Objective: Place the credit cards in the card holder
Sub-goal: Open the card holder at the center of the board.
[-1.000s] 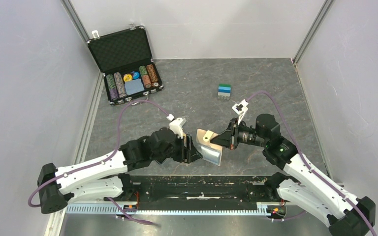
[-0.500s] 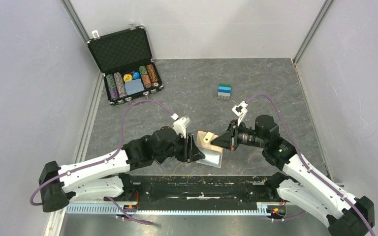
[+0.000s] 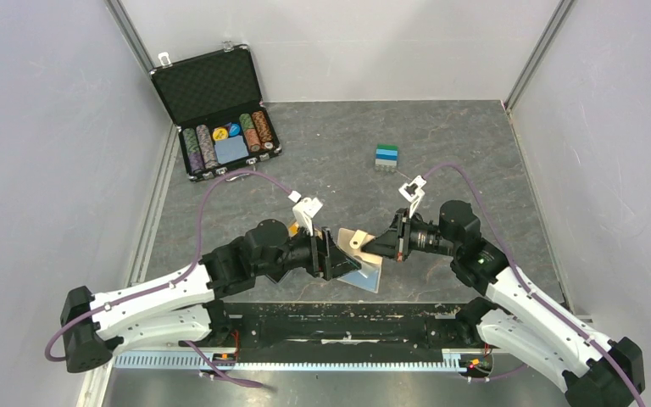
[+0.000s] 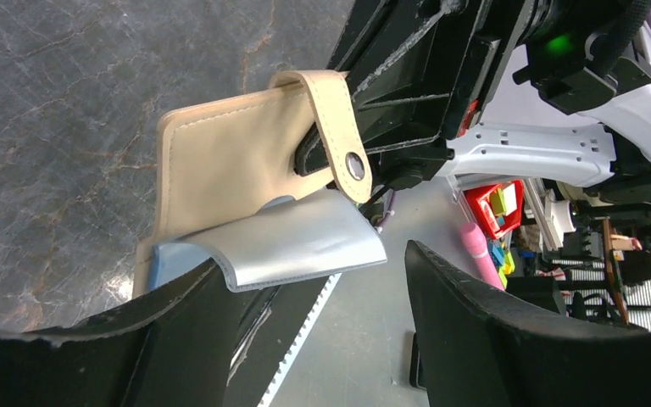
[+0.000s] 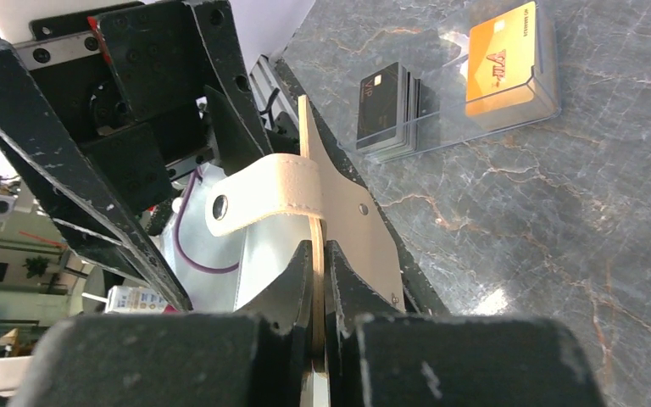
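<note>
One card holder, tan, held off the table at the near middle, between the two arms. Stands on edge in the right wrist view, pinched in the right gripper, whose jaws close tight on one tan leaf. One strap folded over the top edge, with one round snap on it.

One silver-grey plastic sleeve against the holder's inner face, bent into a curve, its free end sticking out toward the left arm. Beneath it a thin blue edge, possibly a second sleeve; cannot tell.

Left gripper spread wide around that sleeve: lower edge of the sleeve lying along one finger, the other finger well apart from it.

One clear box on the table beyond the holder, holding one orange card and a small upright stack of dark cards, number unclear.

One chip case, black, lid up, at the far left; inside, four rows of chips, a few loose ones and a blue-grey pack between them.

One small blue-and-green block, alone, beyond the right arm.
</note>
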{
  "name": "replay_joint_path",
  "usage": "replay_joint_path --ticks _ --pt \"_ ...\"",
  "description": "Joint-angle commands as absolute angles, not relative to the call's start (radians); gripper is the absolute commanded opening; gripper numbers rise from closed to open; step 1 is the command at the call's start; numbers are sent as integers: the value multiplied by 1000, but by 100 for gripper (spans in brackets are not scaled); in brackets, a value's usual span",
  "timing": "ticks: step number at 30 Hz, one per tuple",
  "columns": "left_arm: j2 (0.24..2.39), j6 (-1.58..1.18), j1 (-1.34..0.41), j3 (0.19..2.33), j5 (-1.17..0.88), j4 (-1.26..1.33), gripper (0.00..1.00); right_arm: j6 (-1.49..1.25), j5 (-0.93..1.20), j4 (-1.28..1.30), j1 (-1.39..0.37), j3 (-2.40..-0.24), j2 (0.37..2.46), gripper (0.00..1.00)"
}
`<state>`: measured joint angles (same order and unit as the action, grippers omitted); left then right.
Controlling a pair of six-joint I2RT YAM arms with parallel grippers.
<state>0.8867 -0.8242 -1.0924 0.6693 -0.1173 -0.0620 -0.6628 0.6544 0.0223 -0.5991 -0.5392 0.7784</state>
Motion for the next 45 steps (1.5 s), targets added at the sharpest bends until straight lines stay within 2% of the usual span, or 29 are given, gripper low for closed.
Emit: replay_joint_path --ticks 1,7,14,19,21,23,28,32,36,39,44,45 --pt "901 -759 -1090 672 -159 81 72 -765 691 -103 -597 -508 751 0" --pt "924 -672 -1090 705 -215 124 56 -832 701 -137 -597 -489 747 0" --pt "1026 -567 -1091 781 -298 6 36 -900 707 -173 -596 -500 747 0" --pt "1057 -535 -1091 807 -226 -113 32 -924 724 -178 -597 -513 743 0" --pt "1047 -539 -1092 811 -145 -158 34 -925 734 -180 -597 -512 743 0" --pt "1032 -570 -1090 812 -32 -206 44 -922 743 -179 -597 -506 741 0" --pt "985 -605 -1090 778 41 -188 68 -914 776 -180 -597 -482 742 0" --pt "956 -593 -1089 762 52 -182 83 -910 803 -179 -597 -471 733 0" --pt "932 -544 -1090 725 -30 -96 92 -906 820 -180 -597 -462 722 0" --pt "929 -527 -1089 706 -126 -34 89 -907 828 -181 -597 -461 725 0" --pt "944 -531 -1089 697 -225 -3 66 -905 828 -193 -597 -460 744 0" --pt "944 -534 -1088 695 -234 -3 59 -904 827 -194 -597 -461 749 0"
